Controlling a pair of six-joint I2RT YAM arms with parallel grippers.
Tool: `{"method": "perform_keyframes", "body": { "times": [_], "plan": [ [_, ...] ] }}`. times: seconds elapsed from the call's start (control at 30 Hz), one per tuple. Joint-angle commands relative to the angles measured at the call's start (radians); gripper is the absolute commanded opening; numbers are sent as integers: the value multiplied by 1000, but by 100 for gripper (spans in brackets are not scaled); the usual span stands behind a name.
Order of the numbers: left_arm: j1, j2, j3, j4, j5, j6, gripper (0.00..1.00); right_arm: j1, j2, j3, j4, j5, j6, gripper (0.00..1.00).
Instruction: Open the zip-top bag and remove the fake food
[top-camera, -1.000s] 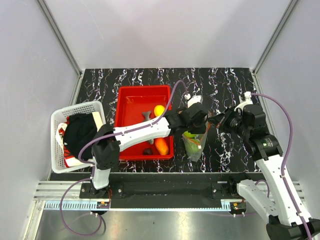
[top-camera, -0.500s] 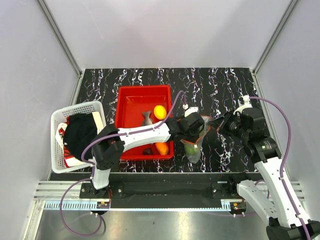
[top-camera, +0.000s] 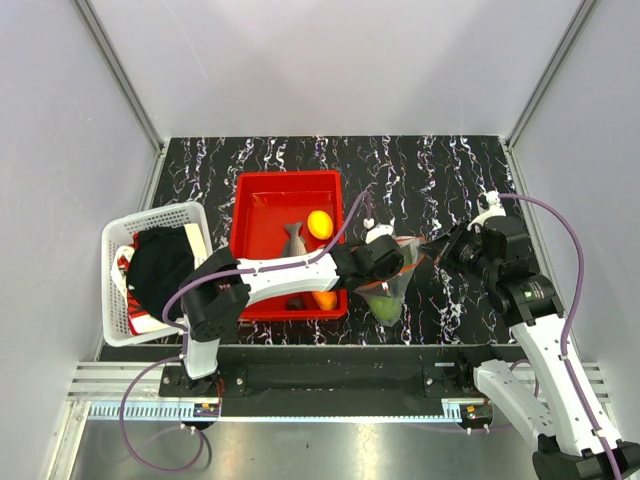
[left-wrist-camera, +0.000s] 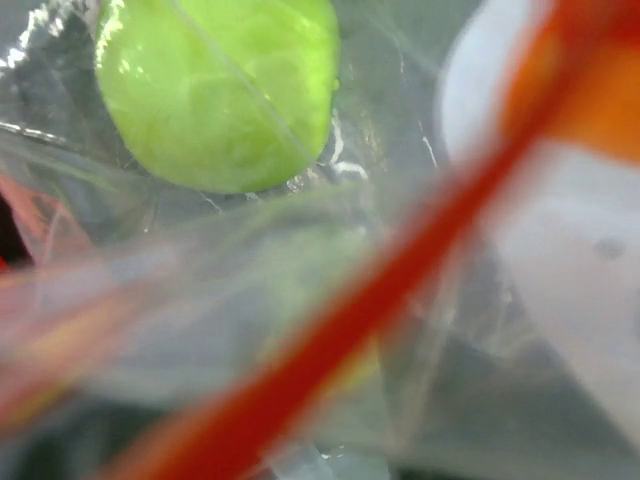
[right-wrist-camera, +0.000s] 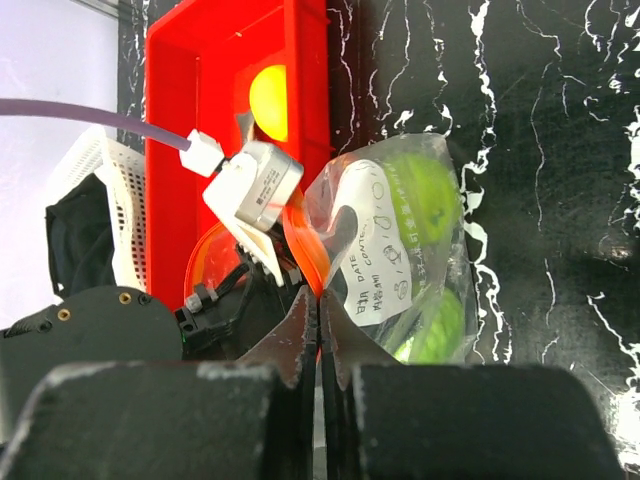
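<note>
Clear crinkly plastic zip-top bag (right-wrist-camera: 400, 250), glossy red plastic tray (top-camera: 262, 195), black marbled tabletop (top-camera: 440, 170).

Fruits (right-wrist-camera: 425, 195) in bag (top-camera: 392, 292); tray (top-camera: 270, 215) just left

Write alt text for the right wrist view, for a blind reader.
The right gripper, jaws closed, pinches the edge of a clear zip-top bag holding two green fruits. The left arm meets the bag beside a red tray holding a yellow fruit.

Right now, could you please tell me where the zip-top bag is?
In the top view, the zip-top bag is just right of the red tray, between the left end effector and the right end effector.
</note>
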Motion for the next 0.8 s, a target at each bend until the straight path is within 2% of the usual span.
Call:
{"method": "perform_keyframes", "body": {
  "times": [0.0, 0.03, 0.07, 0.3, 0.47, 0.57, 0.6, 0.7, 0.73, 0.77],
  "plan": [
    [-18, -37, -20, -3, 19, 33, 64, 3, -15, 49, 1, 44, -30, 0],
    [-23, -31, -20, -1, 26, 38, 71, 1, -12, 48, 2, 44, -28, 0],
    [-29, -29, -22, -1, 37, 42, 73, 3, -10, 47, 2, 42, -28, 0],
    [-35, -19, -59, 17, 46, 35, 82, 3, -7, 44, 4, 47, -31, 0],
    [-28, 31, -26, 51, 43, 71, 83, 3, -7, 43, 4, 41, -34, 0],
    [-25, 23, -22, 63, 7, 104, 70, 3, -13, 46, -5, 51, -50, 0],
    [-23, 14, -20, 63, -6, 114, 59, 3, -13, 49, -10, 59, -53, 0],
    [-23, -40, -16, 46, -53, 157, 40, 1, -21, 58, -19, 74, -74, 0],
    [-25, -51, -11, 31, -61, 165, 30, 1, -24, 67, -22, 80, -82, 0],
    [-25, -75, 3, 22, -72, 186, 25, 3, -24, 74, -33, 90, -100, 0]
  ]
}}
